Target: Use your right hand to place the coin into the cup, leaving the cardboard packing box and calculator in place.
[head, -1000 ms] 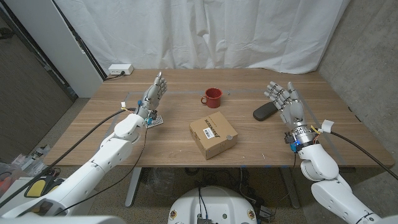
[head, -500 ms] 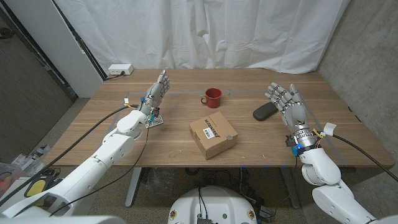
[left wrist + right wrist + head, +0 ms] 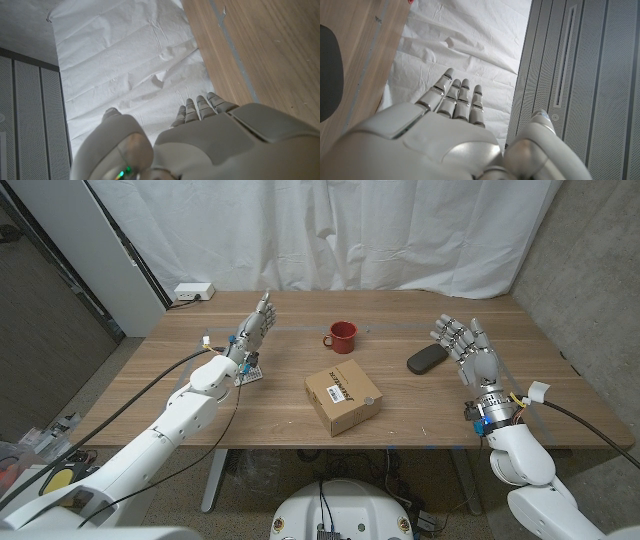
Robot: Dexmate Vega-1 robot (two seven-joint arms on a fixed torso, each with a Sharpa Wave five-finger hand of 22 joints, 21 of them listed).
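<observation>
We see nothing done yet: right hand [image 3: 468, 345] spread, holding nothing, raised beside the dark object [image 3: 427, 358]. Cup [image 3: 341, 336] stands behind the cardboard box [image 3: 343, 398]. Coin seems to lie on the box. Left hand [image 3: 252, 332] spread.

A wooden table [image 3: 270, 405] stands before me, and a white curtain [image 3: 330, 235] hangs behind its far edge. On the far left corner of the table sits a white power strip [image 3: 192, 292]. Toward my right side a dark oblong object [image 3: 428, 358] lies on the wood; I cannot tell what it is. To the left of the curtain there is a grey panelled wall [image 3: 45, 290], and a bare concrete wall [image 3: 590, 270] rises on the right.
</observation>
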